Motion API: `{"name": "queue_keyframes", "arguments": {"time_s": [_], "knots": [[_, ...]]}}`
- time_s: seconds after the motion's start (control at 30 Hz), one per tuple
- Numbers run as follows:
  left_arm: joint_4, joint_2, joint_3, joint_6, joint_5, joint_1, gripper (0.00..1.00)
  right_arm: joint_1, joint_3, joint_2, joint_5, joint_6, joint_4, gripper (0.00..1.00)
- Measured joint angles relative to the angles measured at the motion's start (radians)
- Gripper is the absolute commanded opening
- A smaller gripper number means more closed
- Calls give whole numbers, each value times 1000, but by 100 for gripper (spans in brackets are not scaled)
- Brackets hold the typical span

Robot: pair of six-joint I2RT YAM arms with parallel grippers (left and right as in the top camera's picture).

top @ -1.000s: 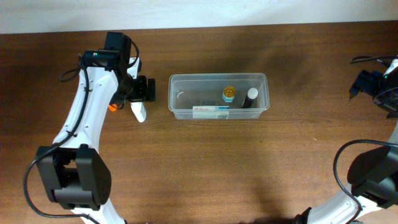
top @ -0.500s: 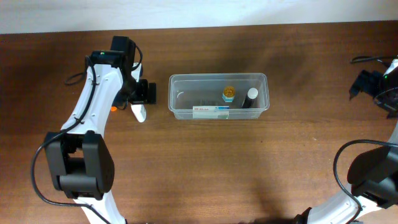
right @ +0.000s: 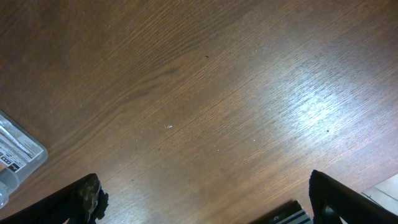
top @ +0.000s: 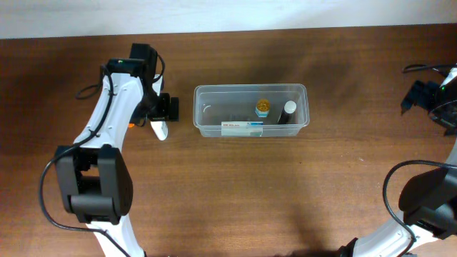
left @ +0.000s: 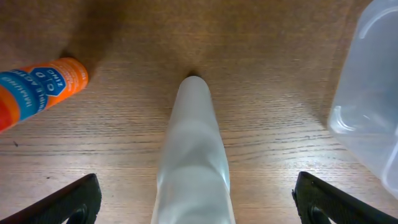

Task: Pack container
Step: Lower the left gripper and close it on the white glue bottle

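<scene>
The container (top: 250, 90), a clear rectangular tub, stands at the middle back of the table; its corner shows in the left wrist view (left: 370, 106). It holds a gold-capped bottle (top: 263, 107), a dark bottle with a white cap (top: 287, 111) and a flat white box (top: 241, 128). A white tube (top: 161, 128) lies left of the container. My left gripper (top: 163, 106) is open above it, with the tube (left: 194, 155) between the wide-spread fingers (left: 194, 208). An orange tube (left: 37, 87) lies beside it. My right gripper (top: 428, 96) is open and empty at the far right.
The orange tube (top: 129, 123) peeks out under the left arm. The right wrist view shows bare brown tabletop and a small part of the container (right: 15, 152) at the left edge. Cables (top: 421, 69) lie at the back right.
The left arm has shifted slightly; its gripper stays over the white tube. The right arm has not moved.
</scene>
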Motion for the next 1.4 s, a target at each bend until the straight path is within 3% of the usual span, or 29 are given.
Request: {"name": "queue_keyframes", "arguments": {"time_s": [1.0, 1.4], "knots": [[26, 5, 0, 0, 0, 0, 99, 0, 0, 0, 0, 0, 0, 98], [22, 5, 0, -7, 0, 0, 80, 0, 0, 0, 0, 0, 0, 98]]}}
